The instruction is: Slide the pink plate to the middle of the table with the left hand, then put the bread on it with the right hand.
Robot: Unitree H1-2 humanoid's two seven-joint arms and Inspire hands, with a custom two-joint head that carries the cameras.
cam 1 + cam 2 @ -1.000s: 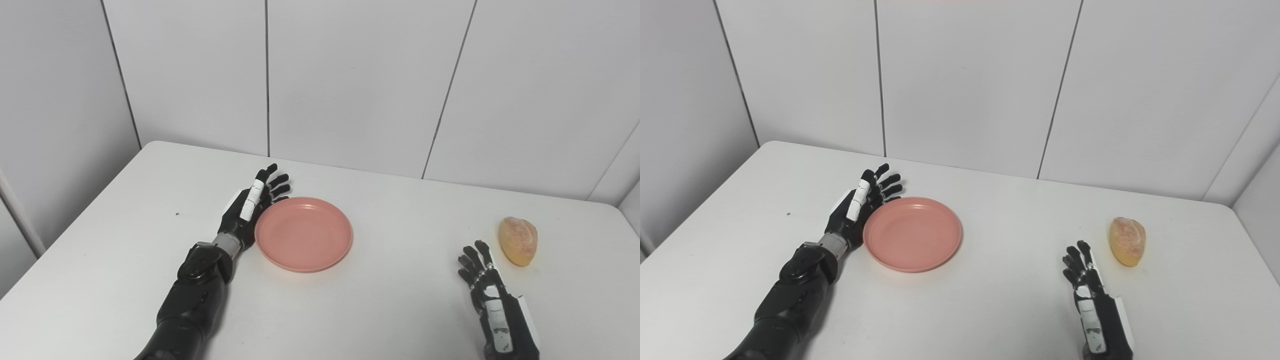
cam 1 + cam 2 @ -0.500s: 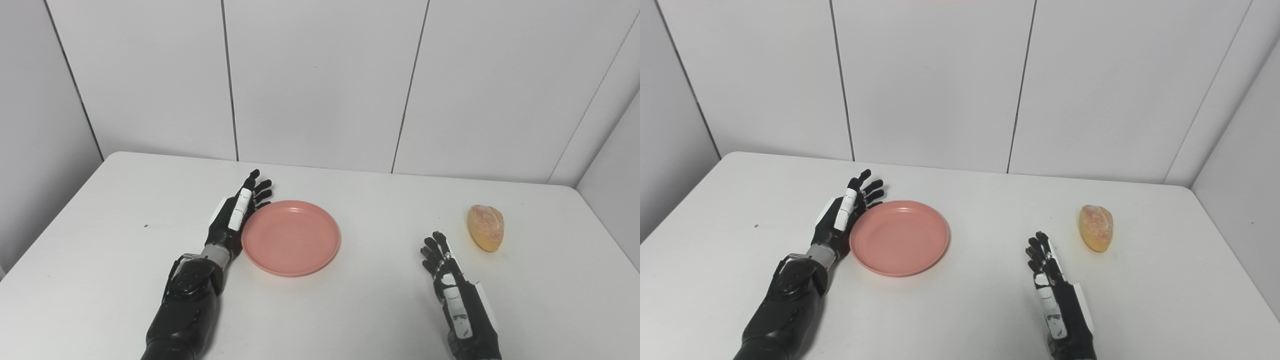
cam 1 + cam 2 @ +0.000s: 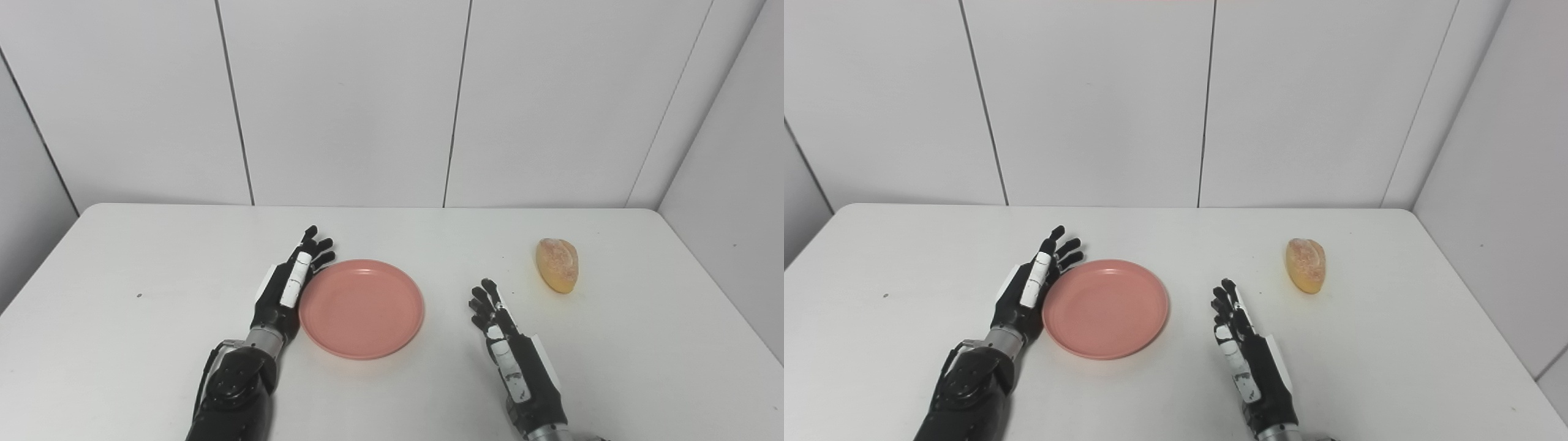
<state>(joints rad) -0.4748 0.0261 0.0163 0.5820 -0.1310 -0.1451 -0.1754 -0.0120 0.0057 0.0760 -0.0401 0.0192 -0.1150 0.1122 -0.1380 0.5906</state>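
My left hand (image 3: 288, 288) stands on edge on the table (image 3: 122, 343), fingers stretched forward and apart, holding nothing. Its palm side faces the pink plate (image 3: 362, 308) and lies right against the plate's left rim; whether it truly presses on the rim or only sits just beside it, I cannot tell. The fingertips reach past the plate's far left edge.

My right hand (image 3: 505, 343) is also spread and holds nothing. It stands edge-up on the table to the right of the plate, clearly apart from it, with the fingers pointing away from me toward the far side.

The plate sits flat and bare, a little left of the table's middle, between my two hands.

The bread (image 3: 557, 264) lies on the table beyond and to the right of my right hand, near it but not touching, toward the far right part of the tabletop. It is a small oval roll, golden-brown, lying lengthwise away from me.

Behind the table rises a white panelled wall (image 3: 343, 98).
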